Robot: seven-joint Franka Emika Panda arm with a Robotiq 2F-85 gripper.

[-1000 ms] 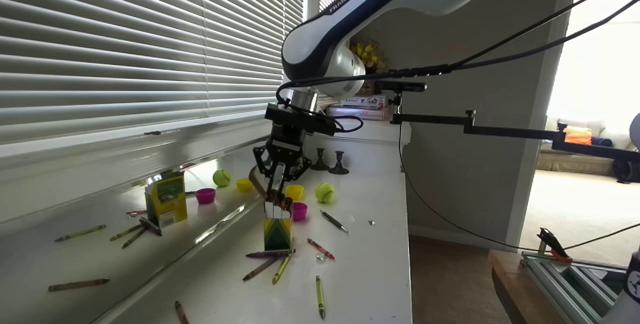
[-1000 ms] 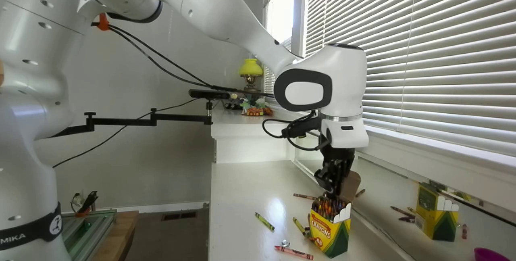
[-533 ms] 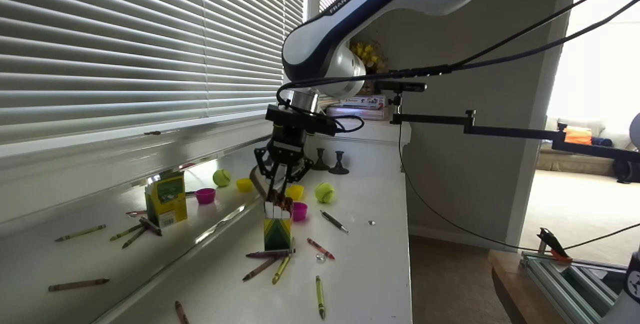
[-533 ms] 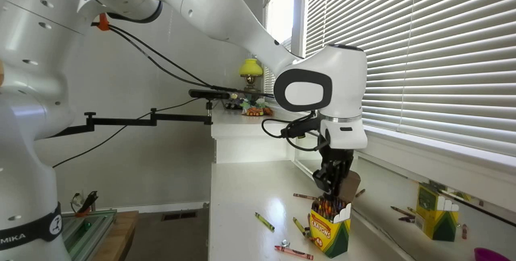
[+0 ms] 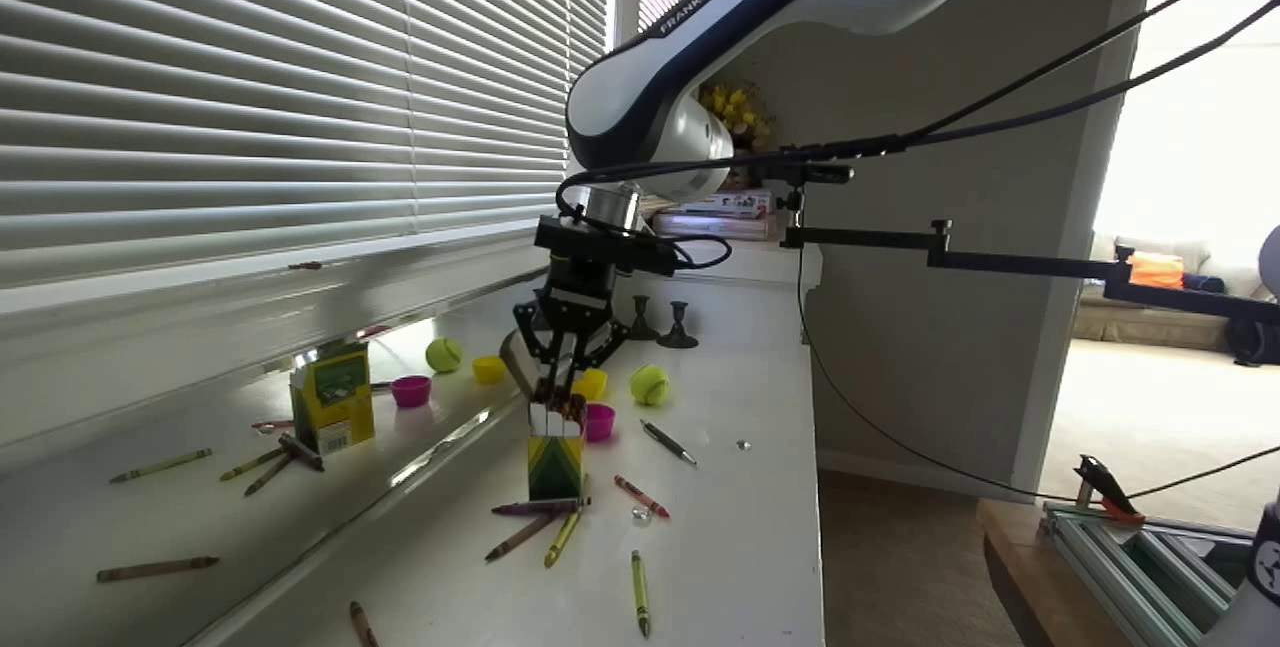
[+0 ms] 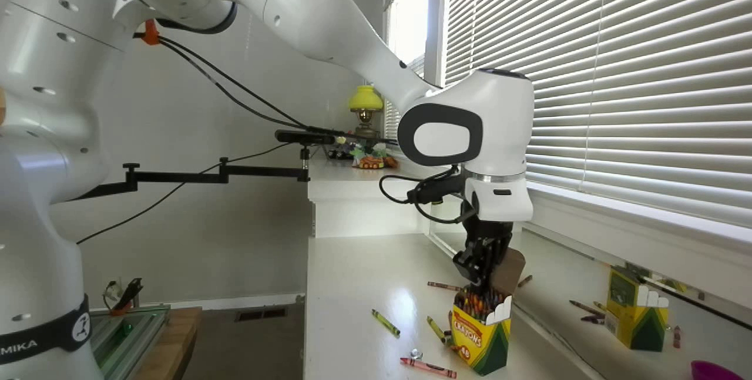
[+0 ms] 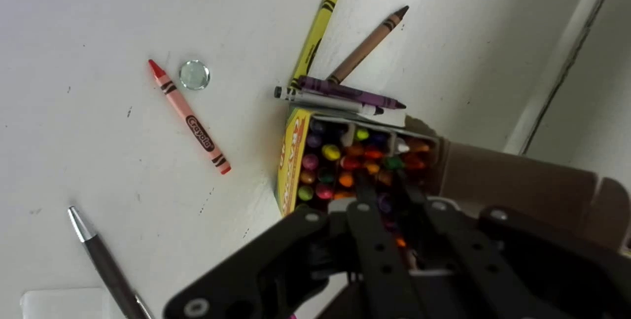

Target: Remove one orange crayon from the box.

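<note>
The green and yellow crayon box (image 5: 555,467) stands upright on the white counter, its lid flap (image 6: 509,271) folded back. It also shows in the wrist view (image 7: 291,161), packed with crayon tips. An orange crayon tip (image 7: 346,179) lies just left of my left finger. A yellow-orange tip (image 7: 372,166) shows just beyond the fingertips. My gripper (image 7: 382,176) points down over the box opening, fingers a narrow gap apart, with a brownish tip and a purple tip showing between them. It is above the box in both exterior views (image 5: 553,392) (image 6: 479,287). Whether the fingertips touch crayons I cannot tell.
Loose crayons lie by the box, including a purple one (image 7: 352,93), a yellow one (image 7: 316,33) and a red one (image 7: 190,117). A pen (image 5: 668,442), magenta cup (image 5: 599,422), yellow cup (image 5: 592,384) and tennis ball (image 5: 650,385) are nearby. A reflective panel (image 5: 300,487) runs alongside.
My gripper has shifted slightly sideways and down over the box. The gap between its fingers looks a little narrower. The box and loose crayons have not moved.
</note>
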